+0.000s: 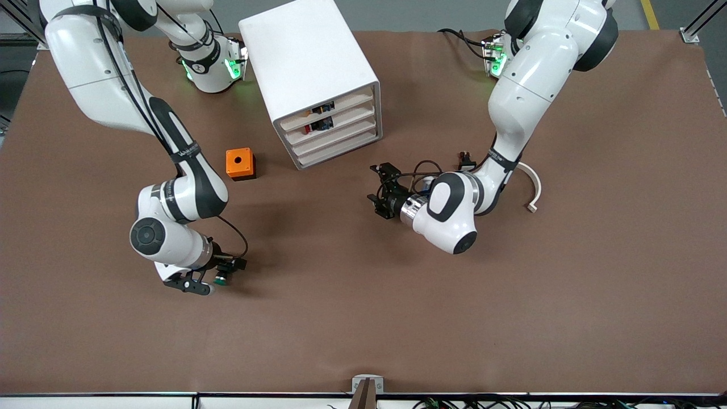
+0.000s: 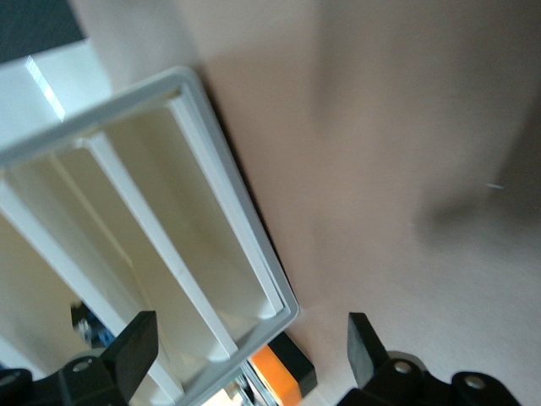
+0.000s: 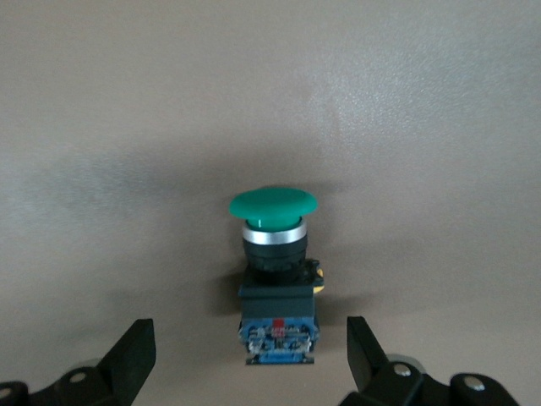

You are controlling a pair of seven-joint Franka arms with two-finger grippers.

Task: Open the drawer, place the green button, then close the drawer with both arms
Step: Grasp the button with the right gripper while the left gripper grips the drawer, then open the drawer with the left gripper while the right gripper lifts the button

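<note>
Nearest the front camera, low over the brown table [image 1: 363, 318], the right gripper [image 1: 213, 281] hangs a little above the surface toward the right arm's end, and the button [image 1: 220, 278] lies right by its fingertips. In the right wrist view the button [image 3: 273, 279] shows a round green cap, a silver ring and a black body with a blue base; the gripper's two fingers [image 3: 127, 355] stand wide apart on either side of it and touch nothing.

The white cabinet [image 1: 309, 74] stands farther from the front camera, between the two arm bases, with its four drawer fronts facing the camera and turned toward the left arm's end. The drawer [image 1: 335, 138], third down, is pushed in flush with the others. The two drawers above it show small red and orange parts.

The left gripper [image 1: 379, 190] hangs over the table just in front of the cabinet's drawers, its body lying level and its tips pointing at the cabinet. Its fingers [image 2: 131, 347] are spread wide and hold nothing; the cabinet's drawer fronts [image 2: 161, 245] fill much of the left wrist view.

An orange cube [image 1: 239, 163] with a hole rests beside the cabinet toward the right arm's end. A curved white strip [image 1: 533, 190] lies near the left arm
</note>
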